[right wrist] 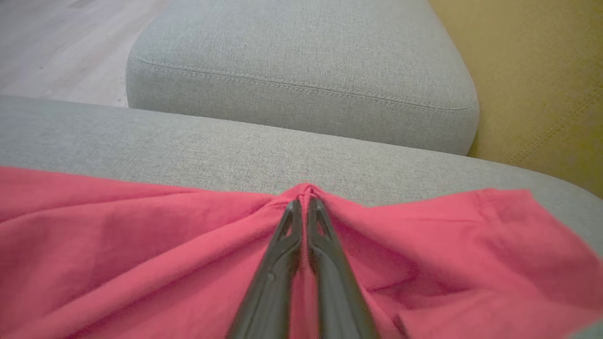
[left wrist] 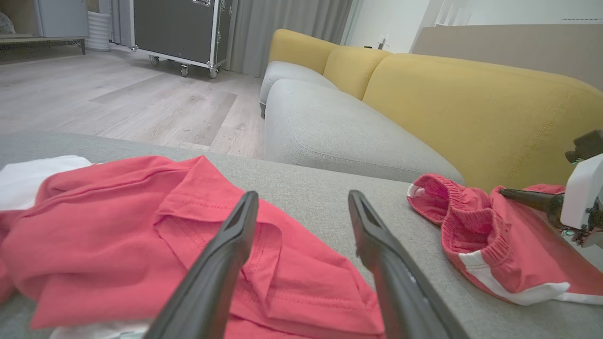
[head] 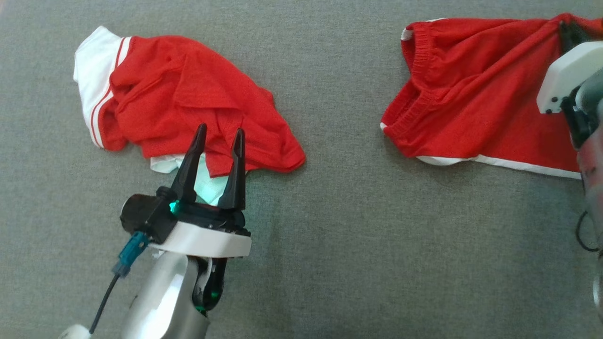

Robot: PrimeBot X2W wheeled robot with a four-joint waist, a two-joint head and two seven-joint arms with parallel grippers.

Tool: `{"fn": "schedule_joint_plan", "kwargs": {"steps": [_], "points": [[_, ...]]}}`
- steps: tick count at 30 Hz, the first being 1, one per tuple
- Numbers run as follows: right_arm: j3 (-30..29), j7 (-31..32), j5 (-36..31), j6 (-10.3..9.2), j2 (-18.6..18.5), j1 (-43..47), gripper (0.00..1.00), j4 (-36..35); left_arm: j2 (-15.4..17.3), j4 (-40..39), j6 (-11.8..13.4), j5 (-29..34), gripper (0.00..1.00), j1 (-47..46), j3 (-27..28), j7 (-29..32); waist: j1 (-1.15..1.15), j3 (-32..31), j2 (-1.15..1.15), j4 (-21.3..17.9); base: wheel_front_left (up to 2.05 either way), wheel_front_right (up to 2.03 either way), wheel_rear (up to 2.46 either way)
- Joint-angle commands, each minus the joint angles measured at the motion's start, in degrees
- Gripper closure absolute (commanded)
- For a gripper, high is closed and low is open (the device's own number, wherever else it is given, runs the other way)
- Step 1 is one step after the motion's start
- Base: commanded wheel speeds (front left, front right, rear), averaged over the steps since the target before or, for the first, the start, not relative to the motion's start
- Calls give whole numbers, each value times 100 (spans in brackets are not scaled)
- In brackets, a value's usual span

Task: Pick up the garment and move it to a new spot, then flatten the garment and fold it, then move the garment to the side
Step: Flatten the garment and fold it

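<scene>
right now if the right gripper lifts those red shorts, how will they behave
Probably floppy: the red shorts pucker into folds where the right gripper pinches them. Likely light, thin cloth, so they should hang and drape. The small pinch may slip.

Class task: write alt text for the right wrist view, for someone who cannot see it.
The right gripper, two dark fingers pressed together, pinches a raised fold of a red garment spread across a grey fabric surface. Beyond are a grey sofa cushion and yellow upholstery.
</scene>
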Motion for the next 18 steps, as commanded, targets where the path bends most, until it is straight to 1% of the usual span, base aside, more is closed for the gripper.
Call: {"fn": "schedule_joint_plan", "kwargs": {"steps": [1, 6, 11, 15, 18], "points": [[57, -47, -67, -4, -45, -142, 0, -103, 32, -148, 25, -32, 0, -157, 144, -55, -1, -24, 0, -15, 0, 0, 0], [63, -502, -103, -4, 102, -133, 0, 19, 32, -200, 44, -5, 0, -136, 254, -55, -1, -219, 0, -214, 0, 0, 0], [84, -1111, 127, -4, 355, 102, 0, -17, 32, -280, 54, 31, 0, -38, 431, -55, -1, -531, 0, -569, 0, 0, 0], [180, -1363, 406, -4, 659, 454, 0, -360, 32, -348, 61, 77, 0, 65, 577, -55, -1, -785, 0, -933, 0, 0, 0], [295, -1410, 609, -4, 867, 863, 0, -881, 32, -397, 66, 103, 0, 135, 655, -55, -1, -947, 0, -1195, 0, 0, 0]]}}
